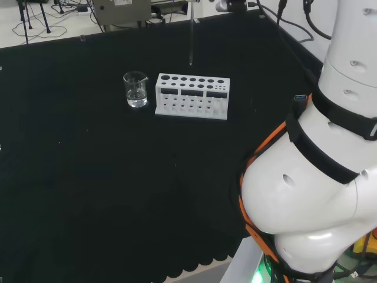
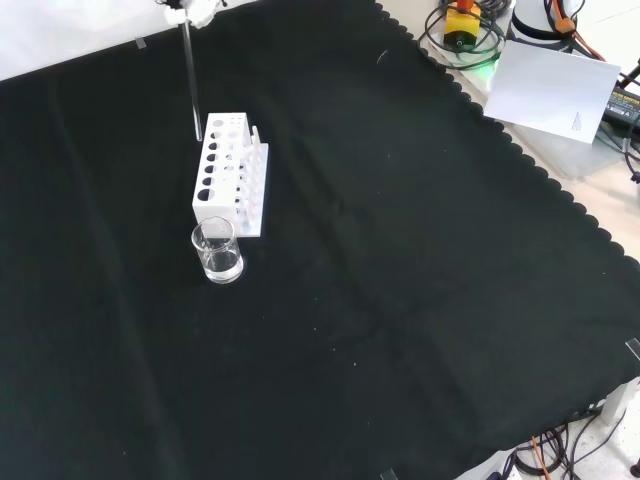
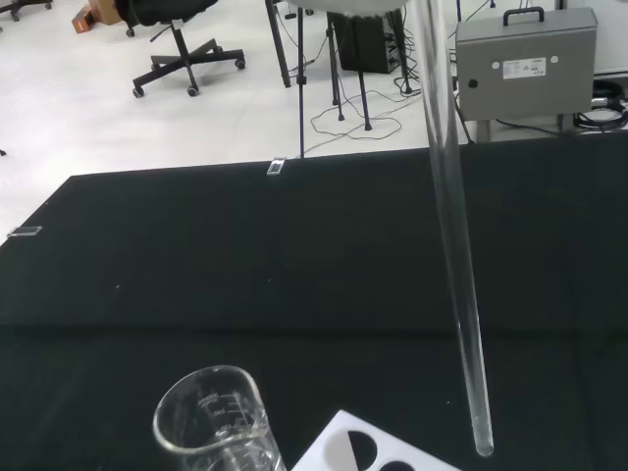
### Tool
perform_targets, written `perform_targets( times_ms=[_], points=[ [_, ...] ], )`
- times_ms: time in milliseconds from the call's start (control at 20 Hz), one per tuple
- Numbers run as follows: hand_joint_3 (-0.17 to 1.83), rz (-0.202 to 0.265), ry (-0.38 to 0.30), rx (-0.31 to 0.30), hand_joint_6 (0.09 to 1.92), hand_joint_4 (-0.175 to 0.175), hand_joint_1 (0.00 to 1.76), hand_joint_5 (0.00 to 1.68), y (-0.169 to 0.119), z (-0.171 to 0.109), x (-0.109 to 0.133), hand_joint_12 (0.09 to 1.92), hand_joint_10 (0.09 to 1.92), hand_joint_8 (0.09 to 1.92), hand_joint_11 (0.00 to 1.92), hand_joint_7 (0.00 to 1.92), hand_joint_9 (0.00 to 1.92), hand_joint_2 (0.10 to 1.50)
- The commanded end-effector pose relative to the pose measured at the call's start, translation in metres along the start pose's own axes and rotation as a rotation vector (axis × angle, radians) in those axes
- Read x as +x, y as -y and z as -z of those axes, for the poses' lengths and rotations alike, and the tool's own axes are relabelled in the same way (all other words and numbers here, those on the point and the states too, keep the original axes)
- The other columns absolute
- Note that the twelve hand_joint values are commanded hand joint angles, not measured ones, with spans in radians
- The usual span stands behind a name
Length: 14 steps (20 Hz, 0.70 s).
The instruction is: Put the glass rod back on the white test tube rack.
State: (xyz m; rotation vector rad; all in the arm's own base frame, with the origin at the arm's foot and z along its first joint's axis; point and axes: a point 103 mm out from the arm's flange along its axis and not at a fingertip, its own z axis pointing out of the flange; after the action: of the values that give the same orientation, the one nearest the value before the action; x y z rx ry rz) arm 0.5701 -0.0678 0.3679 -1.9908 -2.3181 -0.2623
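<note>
Glass rod hangs upright from robot hand, tip just above rack far end; finger state unclear.

My head camera sits behind and above my base, looking over my white links across the surface toward the white rack and beaker. My front camera faces me from the opposite side, high up, looking down on the same rack and beaker from farther off. My wrist camera hangs close above them, looking along the glass rod toward the beaker and a corner of the rack.
</note>
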Motion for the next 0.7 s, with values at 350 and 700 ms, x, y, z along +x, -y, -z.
perform_targets(
  times_ms=[350, 700],
  points=[
    [-0.17, 0.013, 0.021, -0.014, 0.3, -0.175, 1.3, 1.23, 0.035, 0.002, 0.024, 0.75, 0.67, 1.07, 1.21, 1.15, 1.76, 1.12],
    [-0.17, 0.023, -0.003, 0.015, 0.3, -0.175, 1.3, 1.23, 0.059, -0.002, 0.038, 0.75, 0.67, 1.07, 1.21, 1.15, 1.76, 1.12]
  ],
)
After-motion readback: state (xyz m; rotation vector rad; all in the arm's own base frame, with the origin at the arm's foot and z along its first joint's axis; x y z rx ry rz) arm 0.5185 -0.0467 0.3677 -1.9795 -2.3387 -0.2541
